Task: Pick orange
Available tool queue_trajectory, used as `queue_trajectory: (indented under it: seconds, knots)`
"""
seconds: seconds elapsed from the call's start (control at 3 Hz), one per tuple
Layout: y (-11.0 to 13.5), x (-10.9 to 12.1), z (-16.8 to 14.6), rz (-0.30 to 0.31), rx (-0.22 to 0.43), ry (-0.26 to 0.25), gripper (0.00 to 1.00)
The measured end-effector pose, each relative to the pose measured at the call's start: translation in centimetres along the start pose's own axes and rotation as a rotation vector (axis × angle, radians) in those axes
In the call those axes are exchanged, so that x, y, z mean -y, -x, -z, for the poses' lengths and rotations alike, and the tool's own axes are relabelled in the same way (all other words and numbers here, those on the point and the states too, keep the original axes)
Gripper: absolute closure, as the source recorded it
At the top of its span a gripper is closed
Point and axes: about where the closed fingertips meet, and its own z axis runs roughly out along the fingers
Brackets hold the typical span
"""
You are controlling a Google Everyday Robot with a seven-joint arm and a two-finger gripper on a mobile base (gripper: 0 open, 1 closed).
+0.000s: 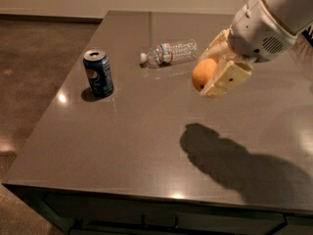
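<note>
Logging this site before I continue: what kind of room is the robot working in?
Probably an office kitchenette or break area: a dark polished counter with drawers below, a concrete floor, a soda can and water bottle. The end effector holds the orange above the counter.

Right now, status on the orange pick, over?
Gripper shut on orange, up over the table. Orange off the surface, shadow beneath. Soda can upright, water bottle lying flat, both apart; nothing in the way.
</note>
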Motion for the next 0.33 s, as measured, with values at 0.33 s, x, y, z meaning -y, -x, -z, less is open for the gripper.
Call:
queue_trajectory:
  seconds: [0.33]
  knots:
    - [0.01, 0.0, 0.0, 0.0, 0.0, 0.0, 1.0]
